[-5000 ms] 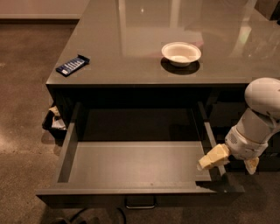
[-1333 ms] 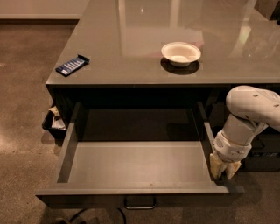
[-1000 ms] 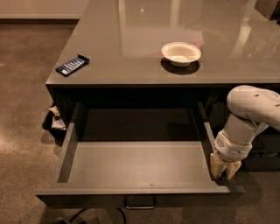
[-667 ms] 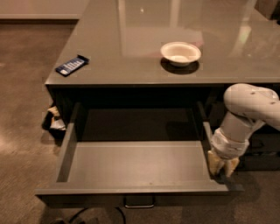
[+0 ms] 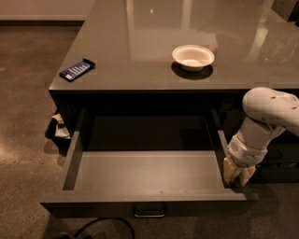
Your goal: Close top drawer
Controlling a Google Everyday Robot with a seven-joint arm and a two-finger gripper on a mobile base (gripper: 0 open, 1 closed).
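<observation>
White round bowl (image 5: 193,57) at 1 o'clock and flat blue packet (image 5: 77,69) at 10 lie on the grey tabletop (image 5: 140,37). The wide dark-grey top drawer (image 5: 149,205) stands open at 6. The white arm (image 5: 266,114) bends down at 4, its cream gripper (image 5: 237,175) at the drawer's right wall; I cannot tell its grip.

- floor (image 5: 25,154): brown, speckled, concrete-like, dimly lit
- pale wall base (image 5: 42,8) runs along the top left edge of the view
- desk (image 5: 135,51): dark grey, glossy top with streaks of overhead light glare
- dark cable (image 5: 100,227) on the floor below the desk front
- end effector (image 5: 238,176): low at the desk's front, right side of the view, pointing down
</observation>
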